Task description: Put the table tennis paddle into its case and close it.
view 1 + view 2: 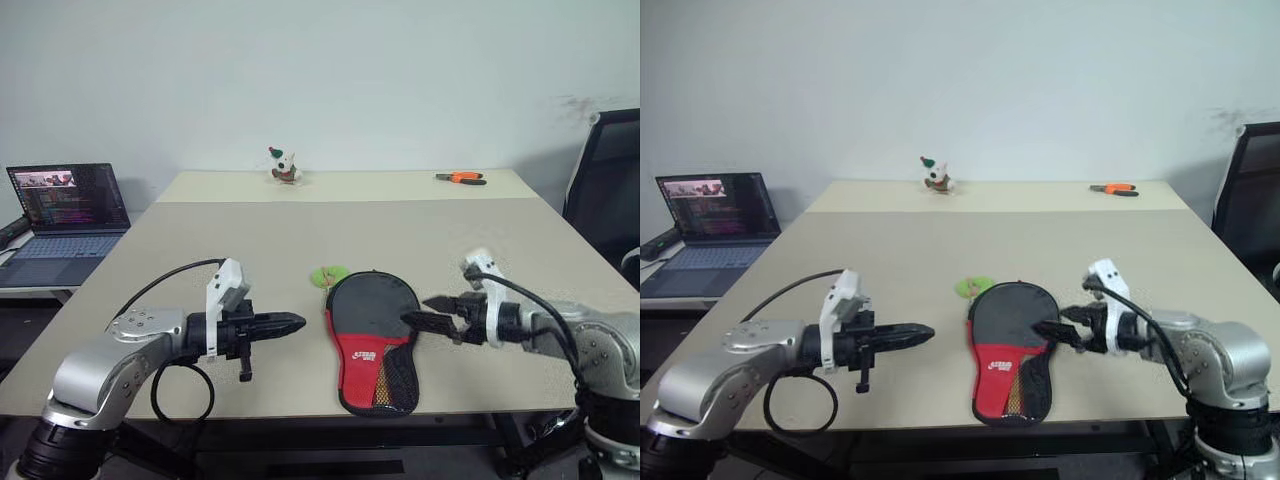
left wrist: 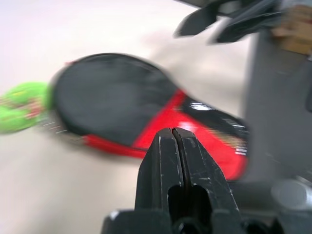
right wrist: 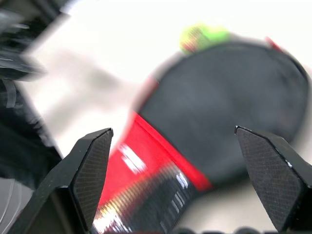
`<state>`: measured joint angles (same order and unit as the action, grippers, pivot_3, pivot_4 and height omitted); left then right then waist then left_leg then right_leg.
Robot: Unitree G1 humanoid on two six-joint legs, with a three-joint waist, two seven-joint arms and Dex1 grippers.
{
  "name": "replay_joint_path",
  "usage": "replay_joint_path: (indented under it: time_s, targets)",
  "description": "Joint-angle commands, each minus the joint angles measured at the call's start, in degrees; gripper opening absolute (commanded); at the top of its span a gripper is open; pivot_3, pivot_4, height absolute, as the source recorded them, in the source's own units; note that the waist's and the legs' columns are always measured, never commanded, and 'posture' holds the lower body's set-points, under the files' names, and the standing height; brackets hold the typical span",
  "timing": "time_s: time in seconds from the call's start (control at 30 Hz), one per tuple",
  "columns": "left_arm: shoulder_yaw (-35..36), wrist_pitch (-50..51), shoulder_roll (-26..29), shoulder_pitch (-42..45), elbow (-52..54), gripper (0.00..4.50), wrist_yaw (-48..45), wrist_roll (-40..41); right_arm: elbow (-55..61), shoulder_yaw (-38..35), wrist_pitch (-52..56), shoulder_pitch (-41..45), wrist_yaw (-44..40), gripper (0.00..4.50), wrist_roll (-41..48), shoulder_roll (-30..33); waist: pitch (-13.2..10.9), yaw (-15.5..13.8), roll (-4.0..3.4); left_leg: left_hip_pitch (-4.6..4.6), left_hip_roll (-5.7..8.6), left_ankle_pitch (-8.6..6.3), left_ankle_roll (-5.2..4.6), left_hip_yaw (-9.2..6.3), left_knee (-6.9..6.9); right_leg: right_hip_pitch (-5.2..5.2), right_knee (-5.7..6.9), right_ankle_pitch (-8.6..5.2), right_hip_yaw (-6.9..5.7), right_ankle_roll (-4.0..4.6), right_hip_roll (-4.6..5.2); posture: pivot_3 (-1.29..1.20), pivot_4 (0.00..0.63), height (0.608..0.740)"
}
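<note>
The case [image 1: 372, 335] lies flat near the table's front edge, black round part away from me, red part with a white logo and mesh pocket toward me. A green tag [image 1: 328, 276] sits at its far left edge. The table tennis paddle is hidden. My left gripper [image 1: 297, 322] is shut, empty, and hovers left of the case, pointing at it. My right gripper [image 1: 415, 310] is open above the case's right edge with nothing between its fingers. The right wrist view has its fingertips [image 3: 97, 146] wide apart over the case [image 3: 219, 112].
Orange-handled pliers [image 1: 461, 178] lie at the table's far right and a small toy figure [image 1: 284, 166] at the far middle. An open laptop [image 1: 68, 215] stands on a side table to the left. A black chair [image 1: 610, 190] stands at the right.
</note>
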<state>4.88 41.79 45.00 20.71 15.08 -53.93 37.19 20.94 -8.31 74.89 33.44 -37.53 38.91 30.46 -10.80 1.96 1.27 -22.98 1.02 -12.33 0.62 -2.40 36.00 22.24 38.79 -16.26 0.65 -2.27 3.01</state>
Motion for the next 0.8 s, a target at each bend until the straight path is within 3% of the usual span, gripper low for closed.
replay_joint_path:
  time_s: [0.03,0.13,0.47,0.63,0.8]
  targets:
    - [-0.36,-3.5,-0.94,2.69,-3.71,0.18,4.45,-5.53,-3.25,7.11,-8.27,1.91,0.28,4.47,-3.92,-2.44,-0.02,-0.01,0.04,0.0,0.01,0.0,0.0,0.01,0.0,0.0,0.0,0.01,0.02,0.01,0.01,0.0,0.15,0.74]
    - [-2.2,-5.34,-2.8,6.1,-9.75,0.9,8.26,-10.52,-8.36,13.09,-14.47,2.91,2.89,4.5,-8.73,-6.93,-0.03,-0.13,0.06,-0.03,0.14,0.0,0.0,0.01,0.0,0.02,0.0,0.15,0.01,0.24,0.01,0.0,0.15,0.74]
    - [-6.2,-14.32,-14.86,25.98,-42.7,4.45,13.25,-21.53,-13.66,19.29,-21.7,0.8,7.15,4.5,-16.43,-12.69,-0.07,-0.58,0.15,-0.31,0.29,0.01,0.02,-0.26,0.08,0.12,-0.04,0.18,-0.43,0.19,0.09,0.0,0.15,0.74]
    - [-7.72,-21.48,-20.03,37.81,-65.63,4.49,11.11,-26.35,-14.02,19.04,-21.64,0.64,8.47,4.5,-17.65,-13.92,-0.08,-0.36,0.16,-0.4,0.3,0.02,0.03,-0.43,0.12,0.13,0.0,0.19,-0.75,0.19,0.08,0.0,0.15,0.74]
    - [-7.58,-27.0,-24.81,46.82,-81.9,4.49,10.97,-29.84,-13.38,18.94,-21.02,-0.02,10.0,4.5,-18.06,-15.11,-0.08,-0.18,0.17,-0.7,0.29,0.03,0.04,-0.48,0.12,0.42,0.04,0.18,-0.83,0.2,0.08,0.0,0.15,0.74]
